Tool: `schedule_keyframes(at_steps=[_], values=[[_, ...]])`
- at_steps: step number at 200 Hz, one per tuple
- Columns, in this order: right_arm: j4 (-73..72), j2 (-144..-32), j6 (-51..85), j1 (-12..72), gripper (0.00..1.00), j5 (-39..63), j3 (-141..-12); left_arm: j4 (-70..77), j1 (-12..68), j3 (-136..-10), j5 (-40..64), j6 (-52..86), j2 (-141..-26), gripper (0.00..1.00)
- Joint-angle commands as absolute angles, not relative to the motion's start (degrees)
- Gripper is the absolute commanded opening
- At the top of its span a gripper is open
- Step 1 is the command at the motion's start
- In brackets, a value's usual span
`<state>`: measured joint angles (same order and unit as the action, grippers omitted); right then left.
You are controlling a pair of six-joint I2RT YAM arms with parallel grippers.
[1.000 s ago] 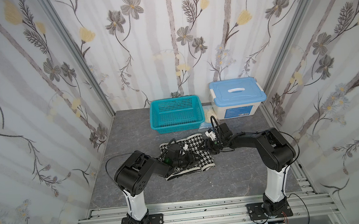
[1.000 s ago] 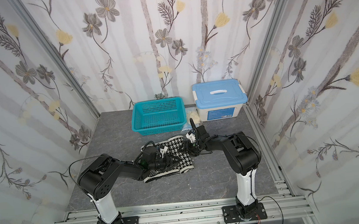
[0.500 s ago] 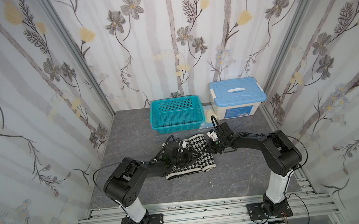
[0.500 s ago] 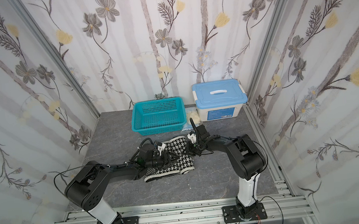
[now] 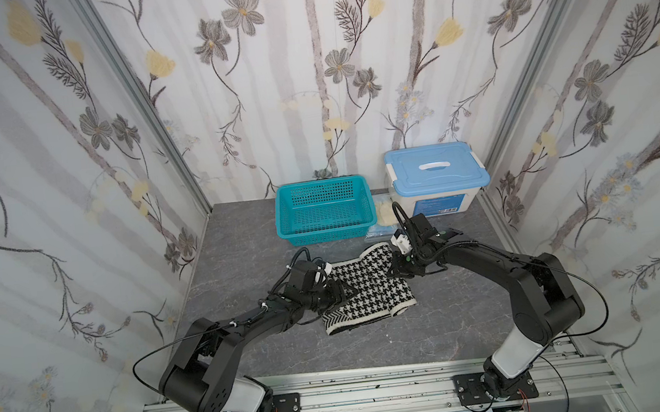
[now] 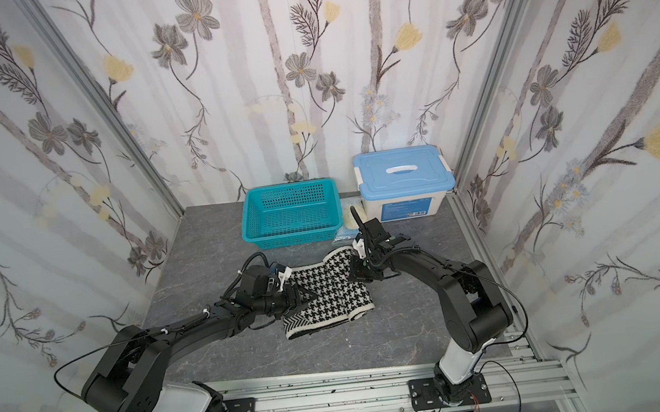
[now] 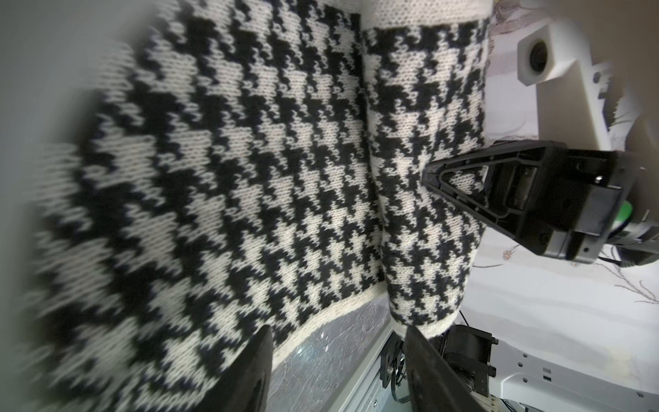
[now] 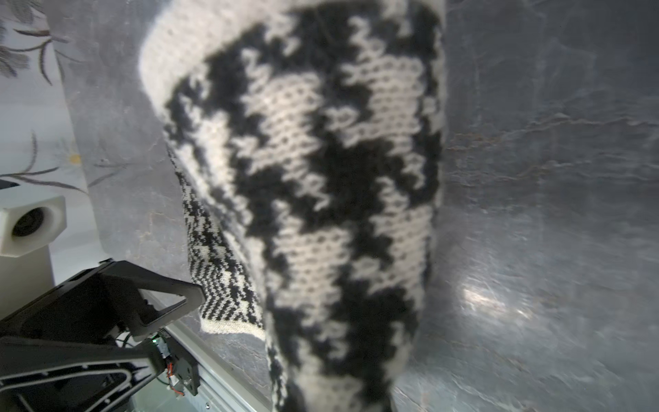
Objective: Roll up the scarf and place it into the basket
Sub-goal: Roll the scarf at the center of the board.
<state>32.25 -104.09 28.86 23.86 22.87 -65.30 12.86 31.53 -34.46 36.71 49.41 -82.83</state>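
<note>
The scarf [image 5: 367, 295] lies on the gray tabletop [image 5: 242, 266] just in front of the empty teal basket [image 5: 325, 234]. The right claw [image 5: 394, 268] is pinched tight on the scarf's far end and holds it up, I think so it can roll over the rest, though the close view is blurry. The left claw [image 5: 348, 292] hangs open over the other side, holding nothing, maybe ready to press down. The scarf is black and white, checked on top with a zigzag strip at the near edge.
</note>
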Motion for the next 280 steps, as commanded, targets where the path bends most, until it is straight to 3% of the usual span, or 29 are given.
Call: schedule_keyframes(at_steps=[1,119,195,280], values=[[38.1,-102.5,26.1,24.4,0.00,14.3,-67.4,11.6,31.5,-34.3,37.0,47.7,-82.6,0.60],[39.3,-102.2,31.0,37.4,0.00,-14.5,-70.1,15.8,31.5,-35.5,42.0,48.2,-88.2,0.54],[38.8,-105.6,40.9,38.5,0.00,-18.9,-74.6,26.7,31.7,-33.8,42.3,53.2,-92.7,0.50],[47.4,-117.4,38.1,40.8,0.00,-28.6,-87.9,40.5,33.5,-32.9,41.3,59.8,-101.9,0.47]])
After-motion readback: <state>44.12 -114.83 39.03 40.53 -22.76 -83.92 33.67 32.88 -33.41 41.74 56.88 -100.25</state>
